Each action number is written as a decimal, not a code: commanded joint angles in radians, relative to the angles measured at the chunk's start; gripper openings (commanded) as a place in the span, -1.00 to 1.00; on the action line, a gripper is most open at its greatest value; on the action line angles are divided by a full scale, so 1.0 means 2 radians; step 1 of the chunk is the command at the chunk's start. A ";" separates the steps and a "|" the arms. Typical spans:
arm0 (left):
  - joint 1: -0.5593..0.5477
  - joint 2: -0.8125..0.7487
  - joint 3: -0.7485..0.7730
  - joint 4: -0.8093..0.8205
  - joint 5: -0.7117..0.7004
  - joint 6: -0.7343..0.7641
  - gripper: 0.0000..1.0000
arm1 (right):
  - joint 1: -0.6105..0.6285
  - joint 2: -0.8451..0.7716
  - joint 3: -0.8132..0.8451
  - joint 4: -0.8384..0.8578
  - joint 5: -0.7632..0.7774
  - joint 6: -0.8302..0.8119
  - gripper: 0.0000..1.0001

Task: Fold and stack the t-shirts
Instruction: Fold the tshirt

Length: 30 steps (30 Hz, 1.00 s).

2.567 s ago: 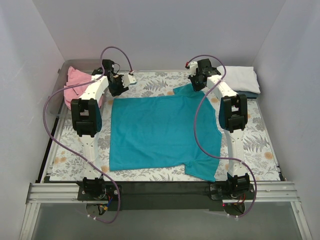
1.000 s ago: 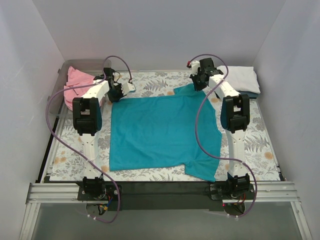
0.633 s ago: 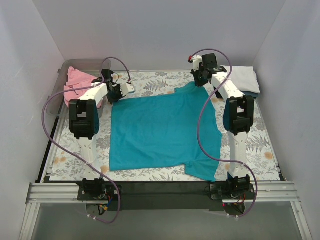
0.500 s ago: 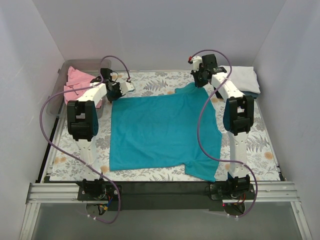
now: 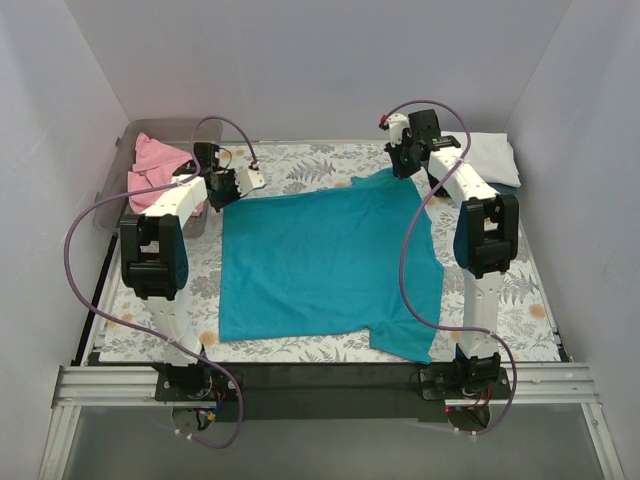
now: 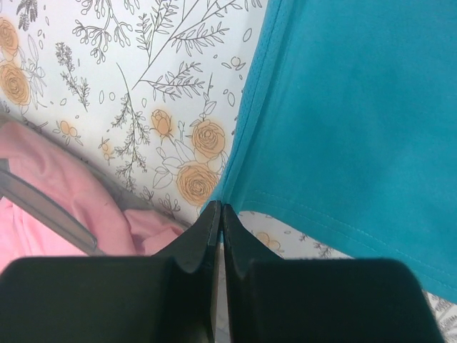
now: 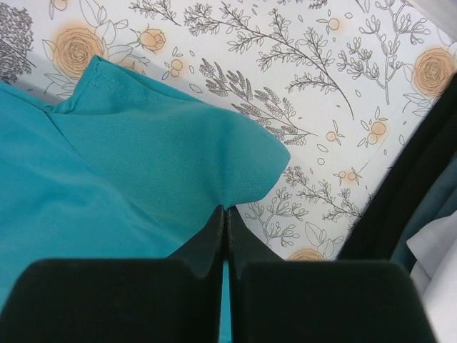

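Setting: white walls [image 5: 300, 70] enclose a table spread with a floral table cloth [image 5: 300, 162], with both arms reaching to its far side.
Far left: a clear plastic bin [image 5: 128, 133] holds the crumpled pink t-shirt [image 5: 152, 165], just beside the left arm.
Left gripper [image 5: 222, 189]: closed at the far-left corner of the teal t-shirt. In the wrist view its fingers [image 6: 203, 236] are pressed together, and the hem corner runs right into the tips, so it looks pinched.
Teal t-shirt [image 5: 320, 260]: spread flat at the middle of the table. Its long axis runs left to right, with the hem on the left and both sleeves on the right.
Right gripper [image 5: 405, 166]: closed on the edge of the far sleeve. Its fingers [image 7: 207, 239] meet with teal cloth at the tips, apparently gripped.
Far right: the white t-shirt [image 5: 485, 155] lies folded on the dark grey-blue t-shirt [image 5: 506, 188], close behind the right arm.
Deciding relation: the whole body of the teal t-shirt lies on the near side of both grippers, toward the arm bases. Each arm holds the far corner on its own side.
Likely step: lifting the far edge and carrying it toward the near edge for a lengthwise fold. The two arms would need to move level so the cloth does not skew.
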 commanded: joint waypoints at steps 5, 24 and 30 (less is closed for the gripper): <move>0.002 -0.079 -0.037 0.016 0.005 0.003 -1.00 | -0.004 -0.064 -0.036 0.014 -0.016 -0.006 -0.97; 0.000 -0.163 -0.115 -0.066 0.021 0.028 -1.00 | -0.004 -0.142 -0.145 0.012 -0.025 -0.017 -0.97; -0.006 -0.171 -0.149 -0.066 0.009 0.020 -1.00 | -0.004 -0.148 -0.175 0.013 -0.028 -0.021 -0.97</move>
